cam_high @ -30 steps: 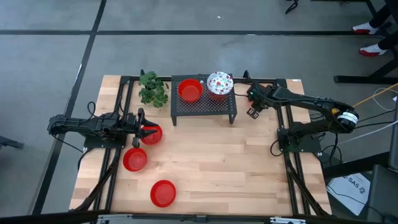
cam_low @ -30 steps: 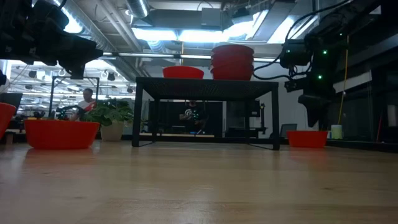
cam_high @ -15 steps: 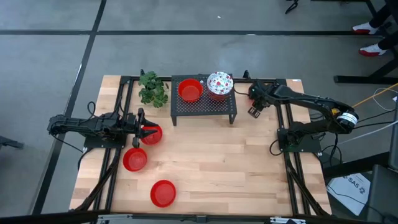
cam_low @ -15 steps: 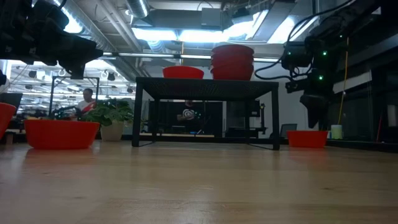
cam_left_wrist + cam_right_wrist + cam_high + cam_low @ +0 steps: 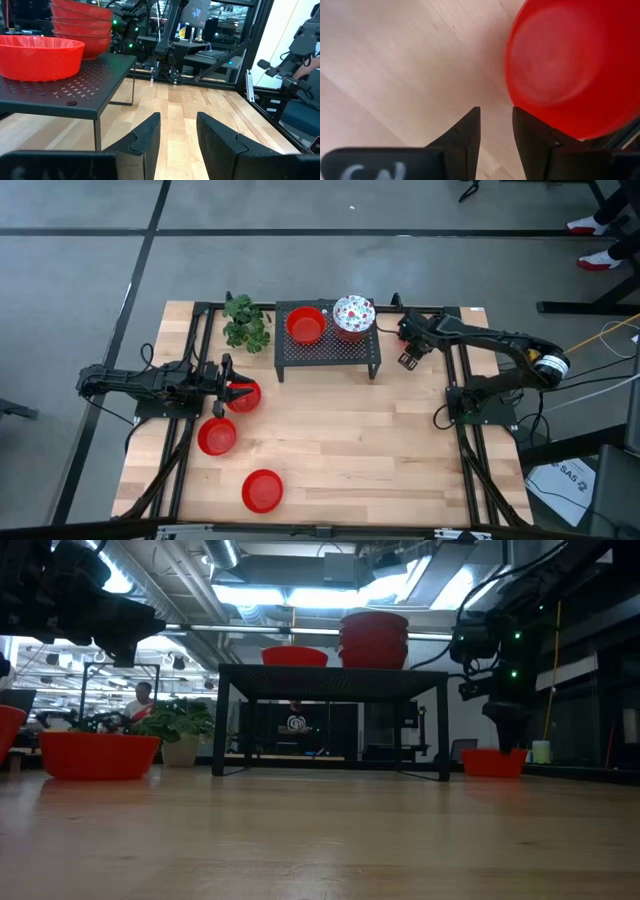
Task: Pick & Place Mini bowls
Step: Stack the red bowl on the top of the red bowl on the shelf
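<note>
The right gripper (image 5: 408,360) hangs just right of the black perforated metal stand (image 5: 328,352), pointing down at the light wooden table (image 5: 350,440). In its wrist view the 2 dark fingers (image 5: 465,131) stand slightly apart with nothing between them, and a plain glossy red bowl (image 5: 572,65) lies on the wood just beside the fingertips, off to 1 side rather than between them. In the low view this same gripper (image 5: 505,730) hangs directly above that red bowl (image 5: 493,762); whether they touch cannot be told.

The left gripper (image 5: 228,387) waits at the table's left edge, fingers (image 5: 145,137) parted and holding nothing, beside a red bowl (image 5: 243,396) that the arm partly covers. 2 more red bowls lie on the wood nearby: one (image 5: 217,437) just in front of the left gripper, another (image 5: 262,490) nearer the front edge.

On top of the stand sit a single red bowl (image 5: 306,326) and, to its right, a stack of bowls topped by a white bowl with red floral speckles (image 5: 352,314); the low view shows this stack (image 5: 374,638) as several nested red rims.

A green leafy plant (image 5: 245,322) stands left of the stand. Grey floor with dark lines surrounds the table. Beyond it the low view shows a workshop with ceiling lights, and a seated person (image 5: 140,700) behind the plant.
</note>
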Motion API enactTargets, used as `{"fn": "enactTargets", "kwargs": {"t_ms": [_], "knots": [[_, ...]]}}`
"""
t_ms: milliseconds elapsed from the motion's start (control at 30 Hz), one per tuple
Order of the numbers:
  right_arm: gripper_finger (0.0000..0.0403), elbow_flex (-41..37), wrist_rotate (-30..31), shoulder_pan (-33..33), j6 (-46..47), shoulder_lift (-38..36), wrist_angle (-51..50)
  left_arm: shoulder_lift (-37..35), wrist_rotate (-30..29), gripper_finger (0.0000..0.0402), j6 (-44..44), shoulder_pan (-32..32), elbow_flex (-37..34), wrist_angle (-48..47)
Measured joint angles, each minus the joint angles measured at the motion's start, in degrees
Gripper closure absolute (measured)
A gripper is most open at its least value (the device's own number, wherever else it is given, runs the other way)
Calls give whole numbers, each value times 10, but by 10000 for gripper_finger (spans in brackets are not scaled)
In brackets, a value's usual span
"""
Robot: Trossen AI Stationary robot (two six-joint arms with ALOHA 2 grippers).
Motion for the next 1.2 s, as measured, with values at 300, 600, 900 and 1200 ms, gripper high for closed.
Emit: {"fn": "enactTargets", "kwargs": {"t_ms": [300, 600, 900, 1200], "knots": [[318, 0, 23, 0, 23, 27, 8, 0, 0, 279, 0, 0, 0, 0], [389, 0, 6, 0, 51, 3, 0, 0, 0, 279, 0, 0, 0, 0], [399, 0, -11, 0, 51, -76, -23, 0, 0, 279, 0, 0, 0, 0], [296, 0, -36, 0, 35, -97, 9, 0, 0, 279, 0, 0, 0, 0]]}}
